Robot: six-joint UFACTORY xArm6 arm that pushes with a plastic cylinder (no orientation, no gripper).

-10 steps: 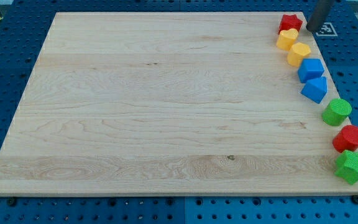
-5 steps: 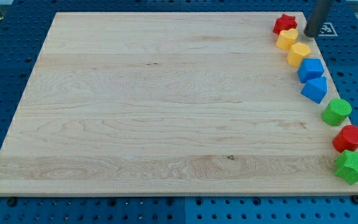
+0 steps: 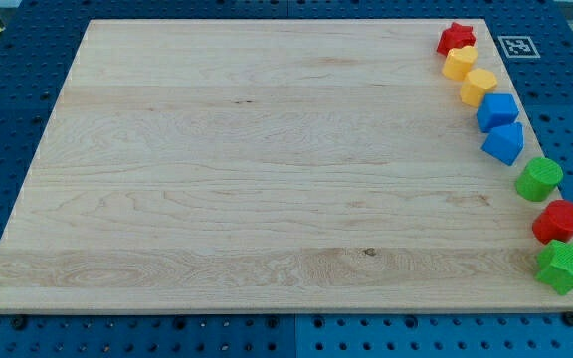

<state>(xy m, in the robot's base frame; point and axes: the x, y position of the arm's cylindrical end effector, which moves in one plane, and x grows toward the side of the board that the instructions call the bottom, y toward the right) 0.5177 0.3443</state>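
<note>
**woodshop_kev:** So, camera view, the only one there is. Anyone spot the robot's rod? Can't find it.

**pushbot_fan:** Yep, the tip just shows at the right edge of the shot, beside the green and red cylinders. It has no fingers anyway, it's just a rod, so nothing to open or close.

**woodshop_kev:** Fair. Where are the blocks then?

**pushbot_fan:** All eight are strung down the wooden board's (image 3: 267,169) right edge, curving from the view's top to the bottom. The red star (image 3: 456,37) is in the top right corner. The upper yellow block (image 3: 459,63) is right under it and looks to be touching it, then the lower yellow block (image 3: 478,86) is snug against that one. Can't quite call the yellow shapes. Next come the blue cube (image 3: 498,110) and the lower blue block (image 3: 504,142), close together.

**woodshop_kev:** And lower down?

**pushbot_fan:** After a small gap there's the green cylinder (image 3: 539,179), hanging over the board's edge. After another gap the red cylinder (image 3: 560,221) is pressed against the green star (image 3: 566,266) at the bottom right.

**woodshop_kev:** Anything else?

**pushbot_fan:** A black-and-white marker tag (image 3: 516,46) sits just beside the red star, off the board, on the blue pegboard table (image 3: 8,119).
</note>
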